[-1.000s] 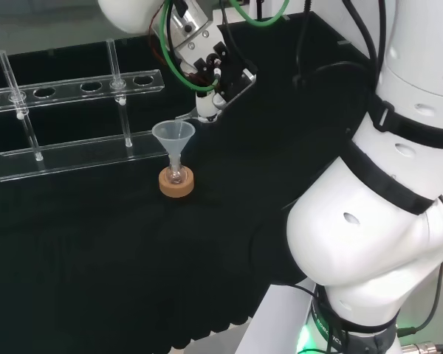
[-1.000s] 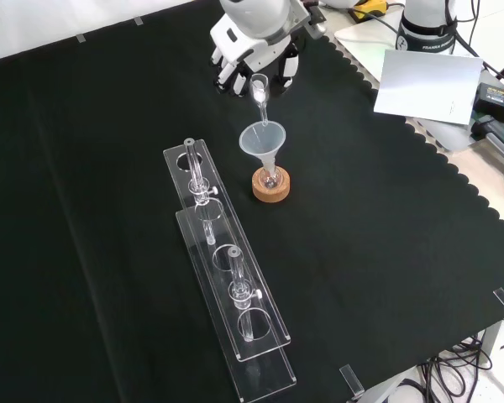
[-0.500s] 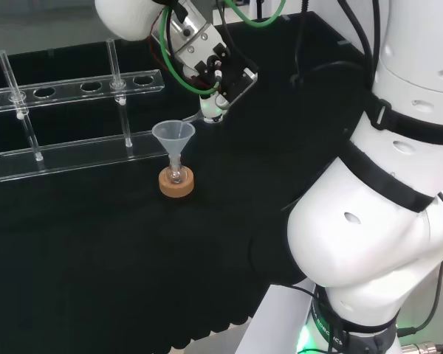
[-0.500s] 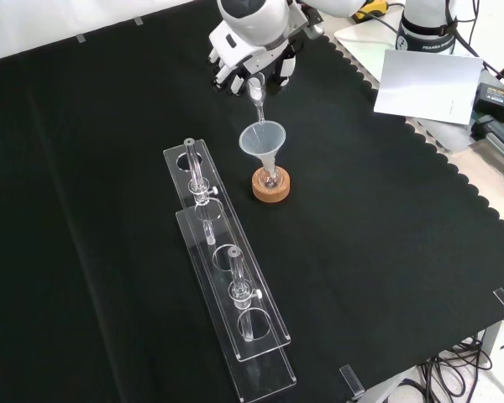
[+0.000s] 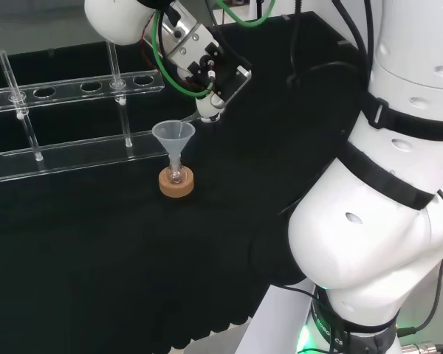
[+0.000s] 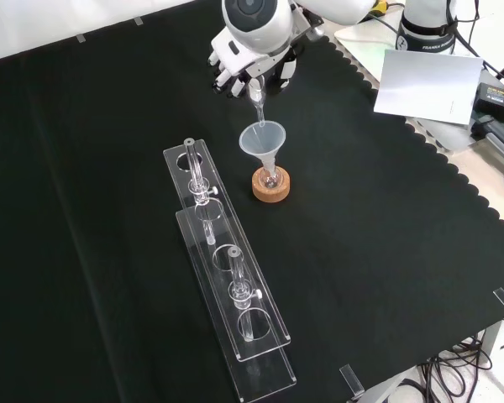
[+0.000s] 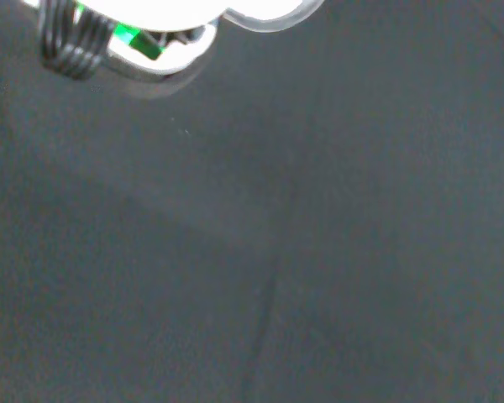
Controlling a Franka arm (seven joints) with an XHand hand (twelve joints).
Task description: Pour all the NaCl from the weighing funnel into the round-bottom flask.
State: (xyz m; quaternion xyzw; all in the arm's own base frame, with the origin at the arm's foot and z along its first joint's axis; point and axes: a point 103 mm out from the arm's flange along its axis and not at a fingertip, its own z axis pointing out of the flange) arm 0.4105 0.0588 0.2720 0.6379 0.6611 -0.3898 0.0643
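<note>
One clear weighing funnel is held tilted in curled fingers of hand, spout down over wide funnel seated in small round-bottom flask on cork ring.

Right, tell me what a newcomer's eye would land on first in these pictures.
First, the hand at the top of the front view, holding a clear weighing funnel tilted down toward the plastic funnel. That funnel sits in a small flask on a cork ring at mid-cloth. To their left in the front view, a long clear rack holds glass tubes.
</note>
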